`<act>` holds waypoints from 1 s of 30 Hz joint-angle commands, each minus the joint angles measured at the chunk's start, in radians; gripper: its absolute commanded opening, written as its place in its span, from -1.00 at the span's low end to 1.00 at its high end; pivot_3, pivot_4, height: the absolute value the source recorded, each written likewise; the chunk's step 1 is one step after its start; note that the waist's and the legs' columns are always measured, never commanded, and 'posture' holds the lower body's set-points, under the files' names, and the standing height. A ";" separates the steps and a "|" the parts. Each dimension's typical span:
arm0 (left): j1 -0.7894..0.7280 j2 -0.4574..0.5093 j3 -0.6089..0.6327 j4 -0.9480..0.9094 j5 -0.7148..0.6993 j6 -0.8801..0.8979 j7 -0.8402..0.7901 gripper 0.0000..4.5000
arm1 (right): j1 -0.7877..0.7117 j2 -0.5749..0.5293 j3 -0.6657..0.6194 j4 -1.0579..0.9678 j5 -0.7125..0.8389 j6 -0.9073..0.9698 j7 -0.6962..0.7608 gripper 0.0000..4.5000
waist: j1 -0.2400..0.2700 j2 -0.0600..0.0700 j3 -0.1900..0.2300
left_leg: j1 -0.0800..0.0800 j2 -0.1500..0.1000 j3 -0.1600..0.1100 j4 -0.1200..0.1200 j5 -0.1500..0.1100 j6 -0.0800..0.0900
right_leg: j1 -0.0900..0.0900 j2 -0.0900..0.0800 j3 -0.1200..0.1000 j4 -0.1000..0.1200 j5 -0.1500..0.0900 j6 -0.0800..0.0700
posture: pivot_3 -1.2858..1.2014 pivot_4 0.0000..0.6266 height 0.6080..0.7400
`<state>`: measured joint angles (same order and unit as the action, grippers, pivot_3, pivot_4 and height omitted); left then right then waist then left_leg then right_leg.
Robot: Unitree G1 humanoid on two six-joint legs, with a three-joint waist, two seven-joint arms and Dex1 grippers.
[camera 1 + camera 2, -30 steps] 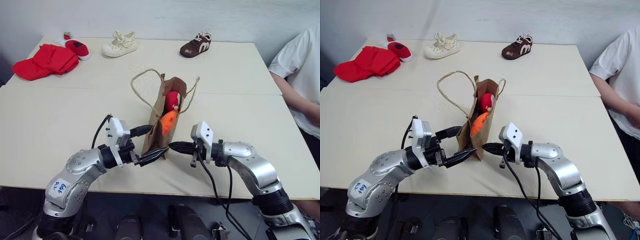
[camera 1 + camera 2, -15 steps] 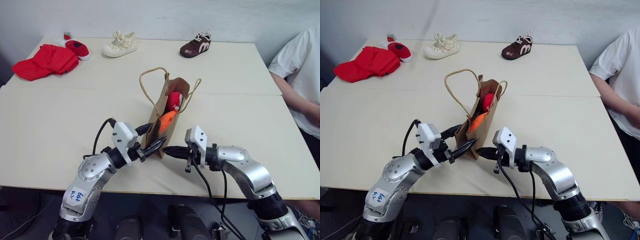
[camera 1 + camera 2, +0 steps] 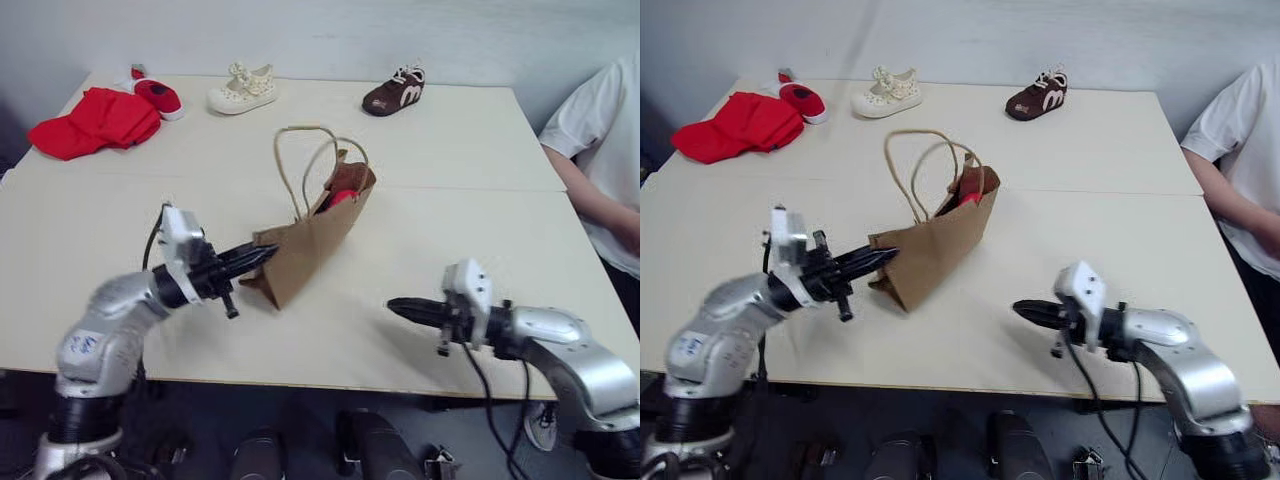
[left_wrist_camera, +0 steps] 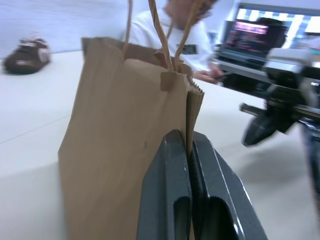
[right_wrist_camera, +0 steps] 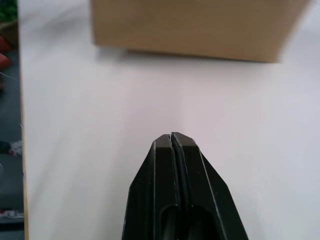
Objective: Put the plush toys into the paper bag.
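Bag [image 3: 305,245] edge — between left fingers [image 4: 167,175]

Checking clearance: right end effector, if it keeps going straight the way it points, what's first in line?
Likely the brown kraft paper bag: the shut right end effector points left across bare white table toward the bag's lower side. Depth is unclear, so it might pass just short of it.

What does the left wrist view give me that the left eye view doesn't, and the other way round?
Left wrist view: the left tool shut on the paper bag, pinching its side fold edge, seen close up.

Left eye view: a red plush toy in the bag's mouth, the red cloth, the small red shoe and the cream shoe.

Both: the bag's cord handles, the brown shoe, the right tool away from the bag, and a person at the table.
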<state>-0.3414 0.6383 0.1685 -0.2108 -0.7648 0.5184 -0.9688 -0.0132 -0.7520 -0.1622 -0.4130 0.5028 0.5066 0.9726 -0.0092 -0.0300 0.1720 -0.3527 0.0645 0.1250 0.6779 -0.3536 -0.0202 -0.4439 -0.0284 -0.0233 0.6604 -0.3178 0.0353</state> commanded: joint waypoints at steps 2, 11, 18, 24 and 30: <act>-0.073 -0.008 -0.062 0.030 -0.071 0.002 -0.228 -0.98 | 0.096 -0.064 -0.195 -0.025 0.041 -0.041 0.045 -1.00 | 0.006 0.000 0.000 | 0.000 0.000 0.000 0.002 -0.001 0.000 | 0.001 0.000 0.000 0.000 0.000 0.000 | 0.03 -0.52 1.00; -0.218 -0.040 -0.186 0.365 0.156 -0.279 -0.495 -0.98 | 0.244 -0.101 -0.373 -0.041 0.046 -0.053 0.061 -1.00 | 0.007 0.000 0.000 | 0.001 0.000 0.001 0.004 -0.001 0.000 | 0.001 0.003 0.002 0.002 0.000 0.000 | 0.03 -0.52 1.00; -0.354 -0.027 -0.183 0.687 0.327 -0.544 -0.558 -0.98 | 0.290 -0.071 -0.388 -0.078 0.060 -0.064 0.041 -1.00 | 0.009 0.000 0.000 | 0.000 -0.001 0.001 0.004 -0.001 0.000 | 0.001 0.003 0.002 0.001 0.000 0.001 | 0.03 -0.52 1.00; -0.417 0.006 -0.187 0.793 0.370 -0.601 -0.613 -0.98 | 0.306 -0.052 -0.360 -0.089 0.052 -0.073 0.030 -1.00 | 0.009 0.000 0.000 | 0.001 0.000 0.001 0.004 -0.001 0.000 | 0.001 0.003 0.002 0.002 0.000 0.001 | 0.03 -0.52 1.00; -0.404 0.077 -0.316 0.675 0.213 -0.496 -0.646 -0.98 | 0.301 -0.055 -0.354 -0.073 0.052 -0.080 0.035 -1.00 | 0.008 0.000 0.000 | 0.000 0.001 0.001 0.004 -0.001 0.000 | 0.001 0.003 0.002 0.002 0.000 0.001 | 0.03 -0.52 1.00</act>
<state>-0.7414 0.6944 -0.1196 0.5330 -0.4888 -0.0041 -1.5023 0.2899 -0.8078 -0.5099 -0.4713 0.5410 0.4408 1.0074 -0.0012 -0.0298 0.1718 -0.3523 0.0653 0.1261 0.6822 -0.3547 -0.0197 -0.4431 -0.0262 -0.0214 0.6629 -0.3174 0.0361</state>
